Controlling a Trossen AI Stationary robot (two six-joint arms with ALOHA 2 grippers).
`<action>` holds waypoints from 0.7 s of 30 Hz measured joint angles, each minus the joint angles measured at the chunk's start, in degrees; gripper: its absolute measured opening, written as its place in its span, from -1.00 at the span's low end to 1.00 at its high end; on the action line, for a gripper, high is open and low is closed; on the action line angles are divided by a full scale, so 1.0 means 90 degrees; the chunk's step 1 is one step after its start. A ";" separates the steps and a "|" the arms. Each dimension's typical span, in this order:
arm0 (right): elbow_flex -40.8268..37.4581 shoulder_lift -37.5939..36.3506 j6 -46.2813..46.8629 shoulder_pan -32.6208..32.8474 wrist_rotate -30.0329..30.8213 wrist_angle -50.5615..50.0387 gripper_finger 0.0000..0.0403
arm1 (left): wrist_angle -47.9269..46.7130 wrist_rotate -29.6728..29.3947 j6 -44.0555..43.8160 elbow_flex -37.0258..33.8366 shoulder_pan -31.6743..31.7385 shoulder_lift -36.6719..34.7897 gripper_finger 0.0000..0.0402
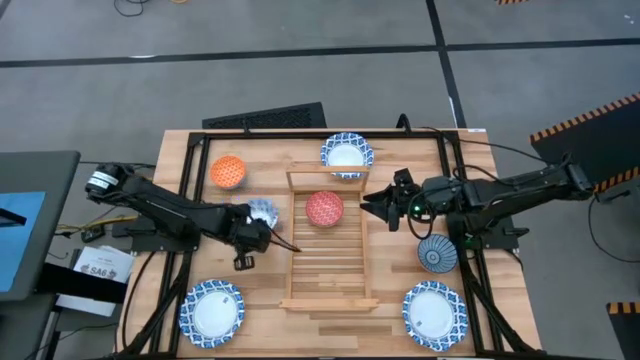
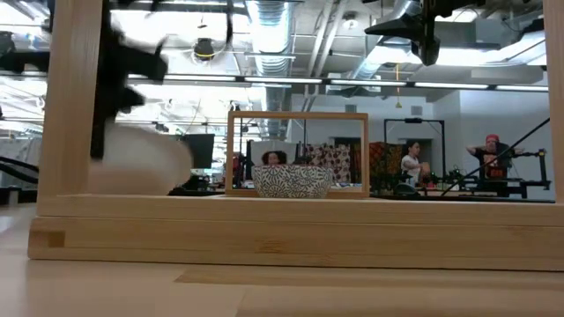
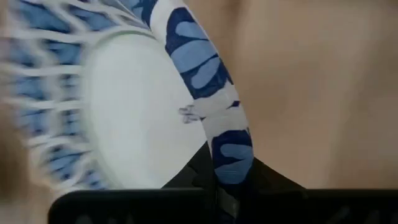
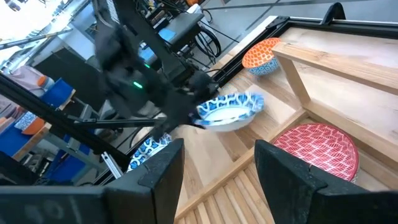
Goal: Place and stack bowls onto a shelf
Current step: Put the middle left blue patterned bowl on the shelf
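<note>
The left gripper (image 1: 262, 234) is clamped on the rim of a wide blue-and-white patterned bowl with a white centre (image 1: 261, 211), held tilted and clear of the tabletop just left of the long light-wood slatted shelf (image 1: 327, 266). In the left wrist view that bowl's rim (image 3: 217, 118) runs down between the dark fingers. The right gripper (image 1: 371, 201) hangs just right of the shelf, fingers spread apart and holding nothing.

A small deep red patterned bowl (image 1: 324, 208) sits on the shelf's slats near its far end. A blue-and-white bowl (image 1: 347, 155) rests on the table just beyond that end, and a small orange bowl (image 1: 228, 171) lies left of it. A small dark-blue bowl (image 1: 437, 254) stands right of the shelf. Two more wide blue-and-white bowls flank the near end: one left (image 1: 212, 311), one right (image 1: 435, 314).
</note>
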 joint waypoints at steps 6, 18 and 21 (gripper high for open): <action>0.0000 0.0000 0.0000 0.0000 0.0002 -0.0023 0.10 | -0.0330 0.0641 0.2505 0.1394 -0.0120 -0.0287 -1.00; 0.0000 0.0000 0.0004 0.0000 0.0002 -0.0022 0.10 | 0.0273 -0.0105 0.7843 0.1664 -0.0347 -0.0137 -1.00; 0.0000 0.0000 0.0019 0.0000 0.0002 -0.0025 0.10 | 0.0825 -0.0125 0.8401 0.1552 -0.0363 0.0111 -1.00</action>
